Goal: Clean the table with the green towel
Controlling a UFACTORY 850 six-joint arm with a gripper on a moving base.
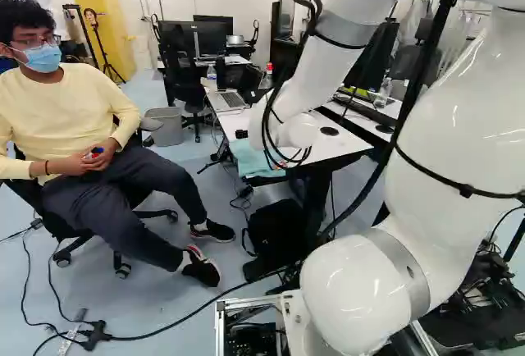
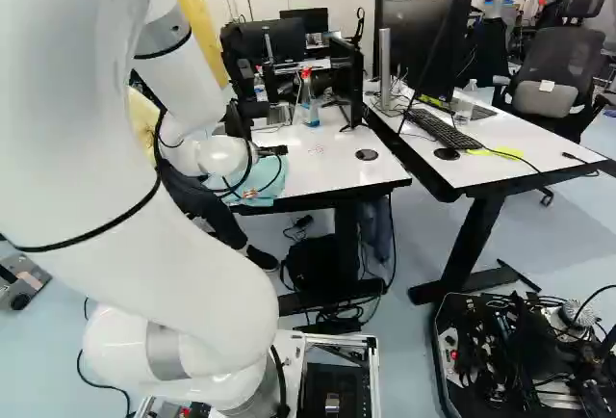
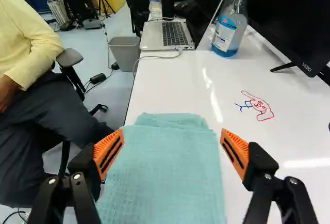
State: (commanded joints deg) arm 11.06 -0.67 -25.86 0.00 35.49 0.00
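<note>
As red and blue marker drawings (image 3: 258,106) mark the white table (image 3: 198,82), my gripper (image 2: 273,150) stands wide open over its near end, the orange pads (image 3: 109,152) well apart and nothing held between them. The green towel (image 3: 167,175) lies spread on the tabletop along its edge, below and between my fingers, a folded layer showing at its far end; whether either finger touches the cloth, I cannot tell. The drawings sit ahead of my gripper and to one side of the towel, on the monitor (image 3: 296,15) side. Farther along the table are an open laptop (image 3: 172,34) and, near it, a clear bottle of blue liquid (image 3: 228,34), standing upright.
</note>
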